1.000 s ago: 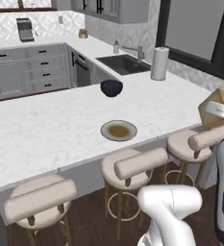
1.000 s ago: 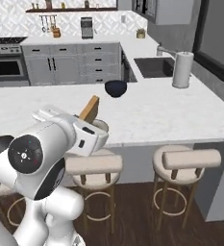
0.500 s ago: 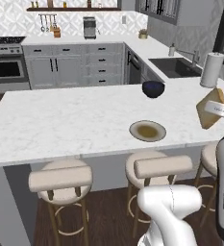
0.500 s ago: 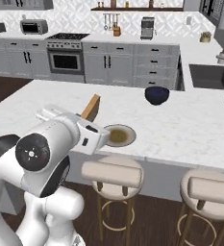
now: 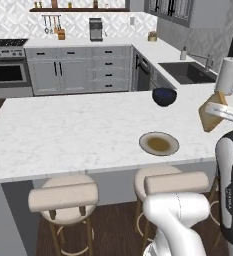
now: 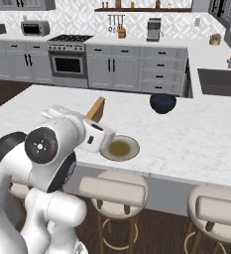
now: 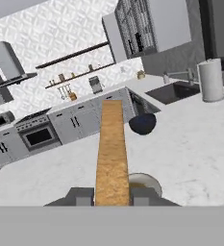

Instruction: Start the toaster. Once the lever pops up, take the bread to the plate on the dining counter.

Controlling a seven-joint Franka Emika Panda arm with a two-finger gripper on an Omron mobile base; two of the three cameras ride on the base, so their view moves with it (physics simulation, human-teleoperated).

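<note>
Bread (image 7: 111,149) sits clamped between fingers (image 7: 82,196) beside bare plate (image 5: 159,144).

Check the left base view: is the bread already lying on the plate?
No, the bread is held in the gripper above the counter, apart from the plate.

On the dining counter (image 5: 63,135), the plate (image 5: 159,143) lies near the front edge, the dark blue bowl (image 5: 164,96) behind it, the bread (image 5: 208,114) held up to its right.

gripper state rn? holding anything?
Gripper: shut on the bread, slice held edge-on between the fingers, above the dining counter near the plate.
</note>
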